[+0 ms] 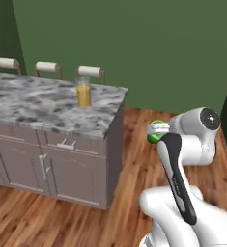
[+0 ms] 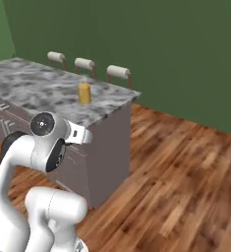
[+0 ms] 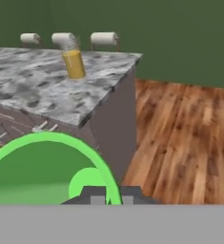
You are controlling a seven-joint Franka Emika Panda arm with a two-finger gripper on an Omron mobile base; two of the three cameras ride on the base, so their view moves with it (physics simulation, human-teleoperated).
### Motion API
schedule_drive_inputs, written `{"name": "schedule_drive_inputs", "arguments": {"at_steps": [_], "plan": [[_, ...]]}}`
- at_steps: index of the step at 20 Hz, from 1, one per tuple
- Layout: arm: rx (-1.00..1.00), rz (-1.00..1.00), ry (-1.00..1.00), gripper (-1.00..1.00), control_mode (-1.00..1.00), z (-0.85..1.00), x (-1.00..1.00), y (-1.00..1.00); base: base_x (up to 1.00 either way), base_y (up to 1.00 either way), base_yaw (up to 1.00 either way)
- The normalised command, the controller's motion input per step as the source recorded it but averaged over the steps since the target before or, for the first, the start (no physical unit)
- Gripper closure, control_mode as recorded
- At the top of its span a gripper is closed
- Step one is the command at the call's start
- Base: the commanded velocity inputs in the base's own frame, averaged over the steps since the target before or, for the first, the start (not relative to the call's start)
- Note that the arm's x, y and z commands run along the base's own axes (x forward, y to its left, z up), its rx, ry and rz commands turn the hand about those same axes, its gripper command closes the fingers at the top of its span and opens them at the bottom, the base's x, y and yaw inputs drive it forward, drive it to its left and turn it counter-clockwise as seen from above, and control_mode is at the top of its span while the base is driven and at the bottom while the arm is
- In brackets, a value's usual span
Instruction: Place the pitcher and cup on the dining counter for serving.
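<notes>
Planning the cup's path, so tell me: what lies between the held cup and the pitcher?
Bare marbled top of the dining counter, in the hand view: nothing stands between the cup in the pincer and the pitcher.

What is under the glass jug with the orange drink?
The pitcher stands upright on the marbled top of the dining counter, near its end. Under that top are grey cabinet fronts with handles. What is inside them is hidden behind closed fronts.

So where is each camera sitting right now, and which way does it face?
Left base view: behind the arm's left, facing the dining counter with the pitcher; arm at lower right, the cup at its hand.
Right base view: behind its right, same counter and pitcher; arm lower left.
Hand view: along the fingers, shut on the cup's rim, toward the pitcher.
All share counter, pitcher, stools.
</notes>
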Motion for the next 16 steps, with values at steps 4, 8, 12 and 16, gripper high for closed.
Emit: {"name": "schedule_drive_inputs", "arguments": {"at_steps": [4,8,12,16], "plan": [[0.0,0.0,0.0,1.0,1.0,0.0,0.0,0.0,1.0,0.97,0.0],[0.0,0.0,0.0,1.0,1.0,0.0,0.0,0.0,1.0,1.0,-0.02],[0.0,0.0,0.0,1.0,1.0,0.0,0.0,0.0,1.0,1.0,-0.09],[0.0,0.0,0.0,1.0,1.0,0.0,0.0,0.0,0.91,1.0,-0.31]]}}
